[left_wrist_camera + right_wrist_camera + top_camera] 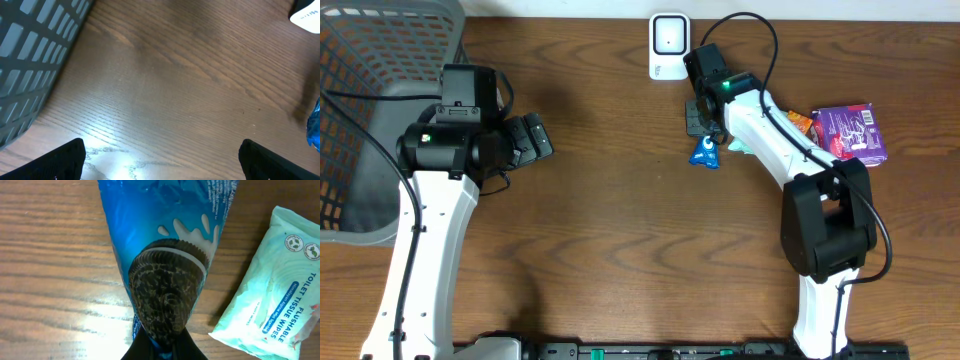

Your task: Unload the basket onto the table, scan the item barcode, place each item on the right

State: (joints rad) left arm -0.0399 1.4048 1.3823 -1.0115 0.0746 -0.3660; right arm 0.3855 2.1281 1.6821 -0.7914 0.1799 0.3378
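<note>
Closest in, the left gripper (535, 140) hovers over the wooden table (610, 230), jaws spread wide with nothing between them, and the grey basket (380, 70) sits beside its arm. Farther out, the right gripper (702, 122) is pinched tight on one end of the blue cookie packet (705, 153), held over the wood just beside a teal pack of toilet tissue wipes (738, 146). Beyond the packet, near the far edge, stands the white scanner (668, 45), close to it but apart.

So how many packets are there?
4: a blue cookie packet in the right gripper, a wipes pack beside it, an orange packet and a purple packet past the arm. Others may be hidden.
</note>
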